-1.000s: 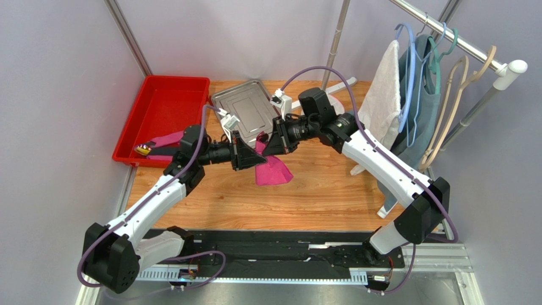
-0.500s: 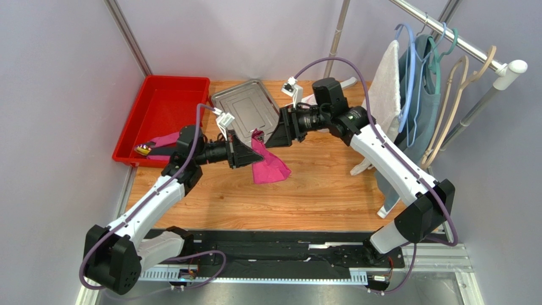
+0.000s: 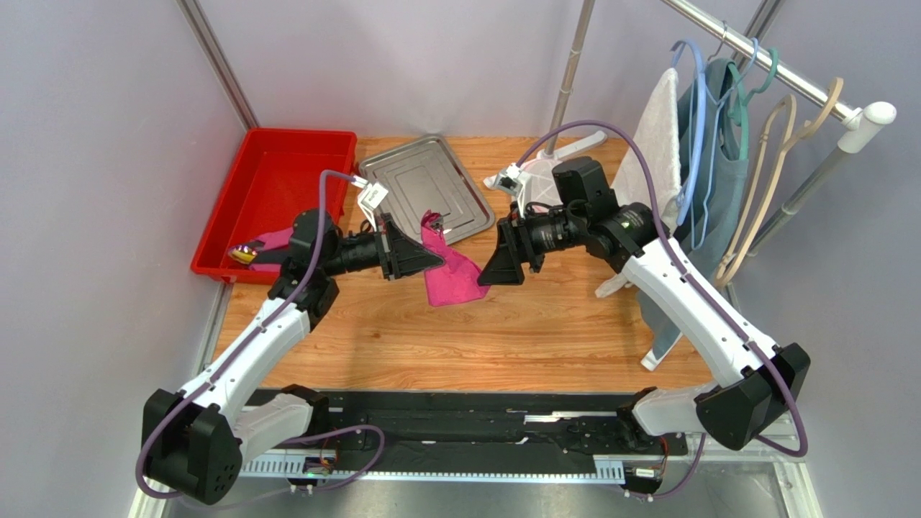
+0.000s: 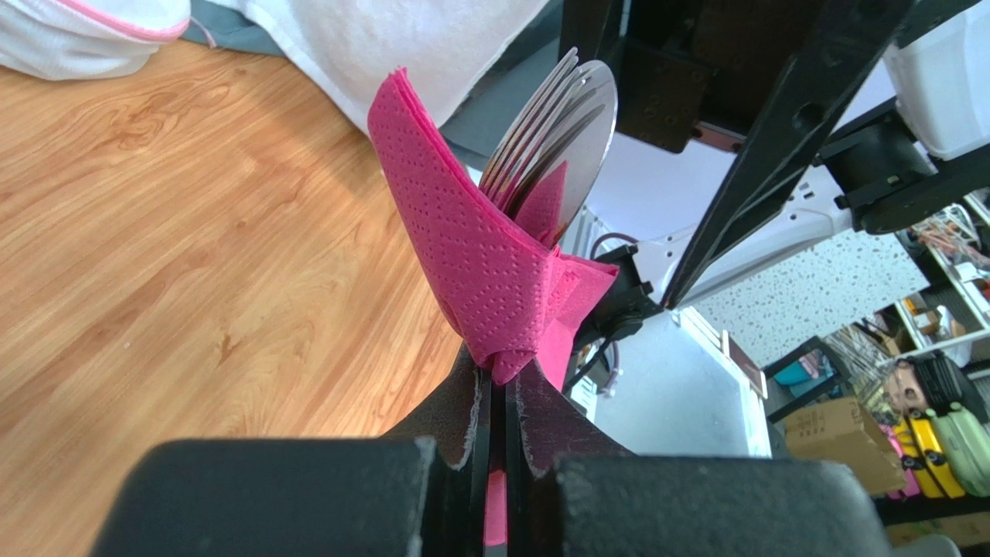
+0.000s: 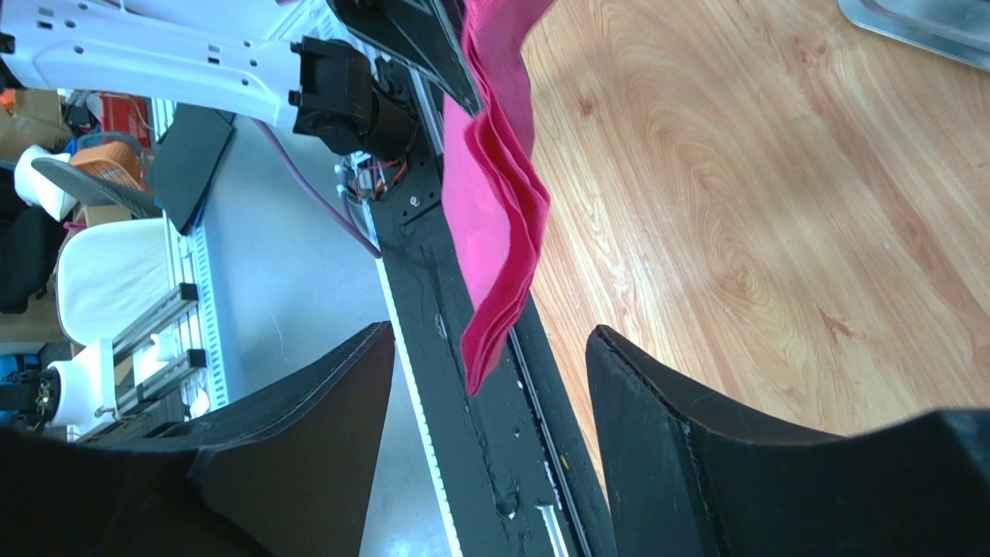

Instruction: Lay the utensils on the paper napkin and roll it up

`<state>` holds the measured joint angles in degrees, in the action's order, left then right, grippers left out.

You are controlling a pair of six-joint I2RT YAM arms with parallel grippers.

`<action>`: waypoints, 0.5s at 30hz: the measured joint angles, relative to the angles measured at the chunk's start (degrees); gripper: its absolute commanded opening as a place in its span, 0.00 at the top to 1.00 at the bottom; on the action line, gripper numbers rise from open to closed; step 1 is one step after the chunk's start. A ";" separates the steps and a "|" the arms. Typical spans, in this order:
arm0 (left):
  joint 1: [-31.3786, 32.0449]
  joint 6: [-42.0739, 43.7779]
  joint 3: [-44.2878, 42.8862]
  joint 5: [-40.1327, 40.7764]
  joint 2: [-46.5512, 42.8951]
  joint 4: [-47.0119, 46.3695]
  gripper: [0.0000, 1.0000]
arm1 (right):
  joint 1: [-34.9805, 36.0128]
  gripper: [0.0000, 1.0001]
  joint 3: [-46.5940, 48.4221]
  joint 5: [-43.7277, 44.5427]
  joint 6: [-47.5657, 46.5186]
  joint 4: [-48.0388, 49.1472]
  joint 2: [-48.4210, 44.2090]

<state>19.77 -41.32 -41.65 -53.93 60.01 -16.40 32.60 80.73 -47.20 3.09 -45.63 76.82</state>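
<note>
The paper napkin (image 3: 449, 275) is a magenta-pink bundle hanging above the wooden table, folded round the utensils (image 4: 558, 122). In the left wrist view their shiny silver ends stick out of the napkin (image 4: 488, 255). My left gripper (image 3: 425, 256) is shut on the bundle's pinched lower end (image 4: 502, 377). My right gripper (image 3: 489, 267) stands open a little to the right of the bundle, its fingertips at the napkin's loose corner. In the right wrist view the napkin's (image 5: 500, 221) loose folded edge hangs ahead of the open right gripper (image 5: 488, 334), with its tip between the fingers.
A steel tray (image 3: 416, 189) lies at the back middle of the table. A red bin (image 3: 287, 183) at the back left holds a pink piece and a small object. On the right, a rack carries a white towel (image 3: 654, 151), a garment and hangers.
My right gripper has opened, let go of the napkin bundle and drawn back to the right. The left gripper keeps its hold and has shifted slightly left and back.
</note>
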 measured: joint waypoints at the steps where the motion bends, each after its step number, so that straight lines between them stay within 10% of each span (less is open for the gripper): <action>1: 0.00 -0.33 -0.09 -0.04 -0.02 -0.31 1.00 | 0.00 0.36 -0.24 0.02 -0.28 -0.28 -0.07; 5: 0.00 -1.07 -0.17 -0.28 -0.04 -1.01 1.00 | 0.00 0.48 -0.92 -0.07 -1.18 -0.83 -0.07; 9: 0.00 -2.23 -0.20 -1.05 -0.04 -2.05 1.00 | 0.00 0.97 -1.18 -0.42 -1.79 -0.83 -0.07; 15: 0.00 -5.64 -0.20 -2.62 -0.35 -5.03 1.00 | 0.00 1.00 -1.18 -0.85 -2.67 -0.83 0.50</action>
<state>19.77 -46.96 -41.85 -56.55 59.66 -21.43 32.60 79.55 -48.05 0.43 -46.46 77.32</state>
